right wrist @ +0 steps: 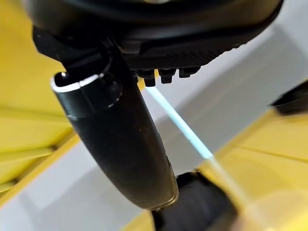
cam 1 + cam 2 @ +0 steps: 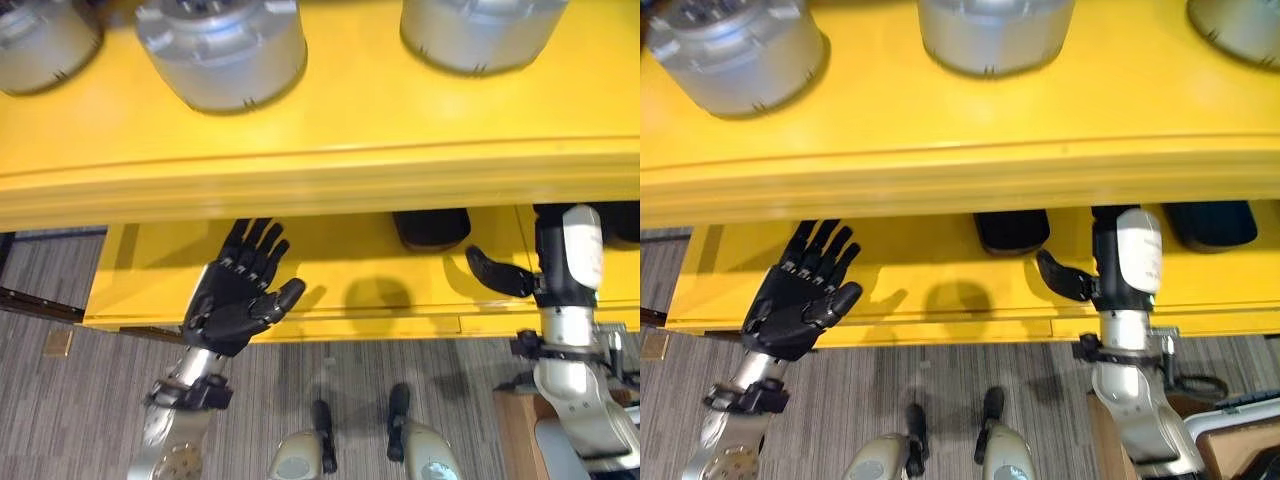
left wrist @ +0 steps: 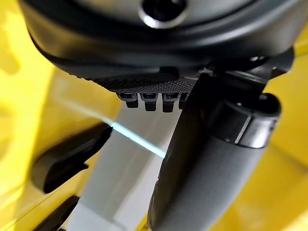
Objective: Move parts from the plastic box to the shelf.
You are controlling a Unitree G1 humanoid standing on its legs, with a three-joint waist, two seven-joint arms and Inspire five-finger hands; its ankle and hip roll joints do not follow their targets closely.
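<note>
Hands [image 2: 235, 300] [image 2: 1120, 265] below the yellow shelf [image 2: 320, 150], both with loose fingers, holding nothing.
Several grey parts [image 2: 222, 50] sit on the shelf; next job is probably fetching another from the box.

Floor [image 2: 90, 400]: grey carpet with fine stripes, across the bottom of the frame. Small tan square patch [image 2: 58, 343] on the carpet, lower left. Dark strip [image 2: 35, 303] runs diagonally at the left edge, mid-height. Pale wooden piece [image 2: 512, 430] at lower right. White-edged dark panel [image 2: 1245, 440] in the bottom right corner.
</note>
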